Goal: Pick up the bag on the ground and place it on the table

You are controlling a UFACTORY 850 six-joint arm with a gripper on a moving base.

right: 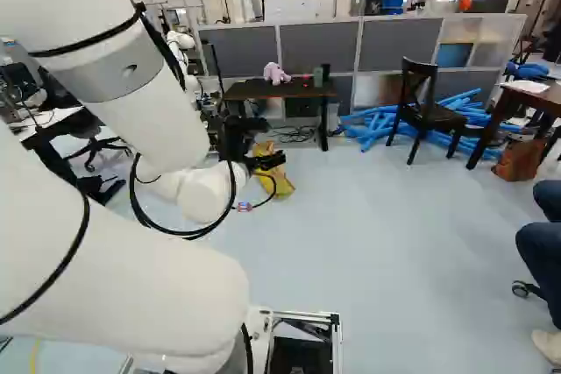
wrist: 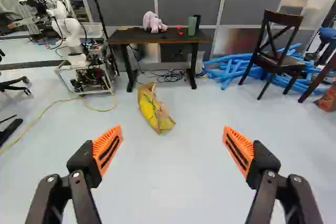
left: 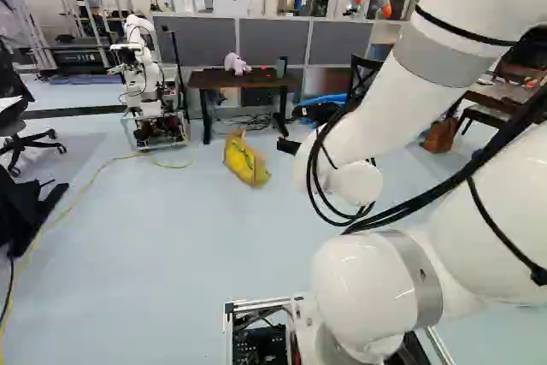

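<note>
The gripper (right: pixel 263 144) is wide open, and the bag (left: pixel 245 161)'s on the floor (left: pixel 154 262), upper middle of the left base view.

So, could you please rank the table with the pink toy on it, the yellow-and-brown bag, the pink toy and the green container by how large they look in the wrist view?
1. Table
2. Bag
3. Pink toy
4. Green container

Rounded white arm (left: pixel 385 117), grey bands (left: pixel 436 59), looping black cables (left: pixel 513 138), black jaws with ribbed orange pads (wrist: pixel 101 147)
</note>
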